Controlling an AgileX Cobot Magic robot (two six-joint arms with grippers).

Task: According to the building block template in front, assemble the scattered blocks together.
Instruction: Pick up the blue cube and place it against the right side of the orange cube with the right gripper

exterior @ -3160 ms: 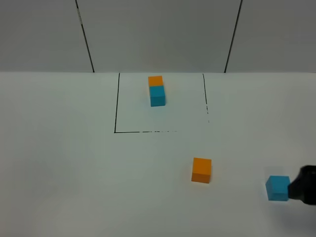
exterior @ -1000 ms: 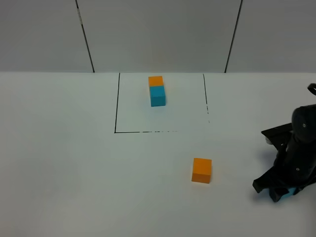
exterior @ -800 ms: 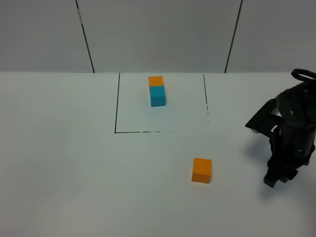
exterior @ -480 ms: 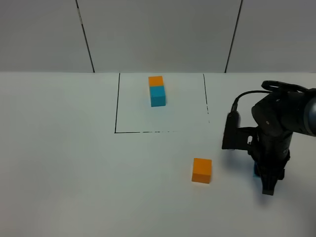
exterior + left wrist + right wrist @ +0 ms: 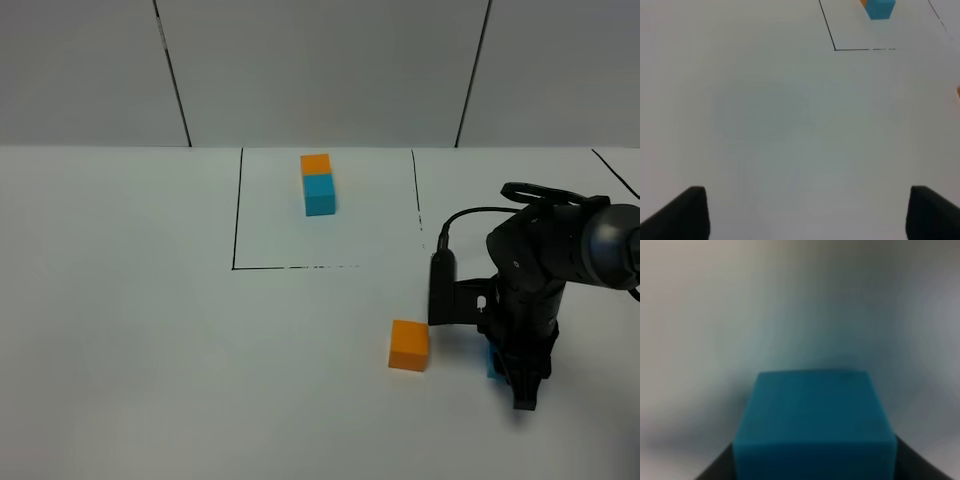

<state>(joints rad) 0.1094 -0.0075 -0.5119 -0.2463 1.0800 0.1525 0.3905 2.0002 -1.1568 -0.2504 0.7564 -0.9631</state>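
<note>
The building block template [image 5: 318, 185], a small orange cube joined to a cyan-blue one, sits at the back inside a black-lined square; its cyan end shows in the left wrist view [image 5: 880, 8]. The scattered orange cube [image 5: 409, 345] lies on the white table in front of the square. My right gripper [image 5: 512, 372] is just to its right, pointing down and shut on the scattered cyan-blue cube [image 5: 493, 360], which fills the right wrist view [image 5: 812, 422]. Whether the cube touches the table I cannot tell. My left gripper [image 5: 810, 215] is open and empty over bare table.
The black-lined square [image 5: 236, 266] marks the template's area on the white table [image 5: 150, 330]. A grey panelled wall [image 5: 320, 70] stands behind. The right arm's cable [image 5: 470, 215] loops above the gripper.
My right gripper closed on the cyan-blue cube at the right edge, turned, and carried it left to just beside the orange cube. The orange cube and template stayed put.
</note>
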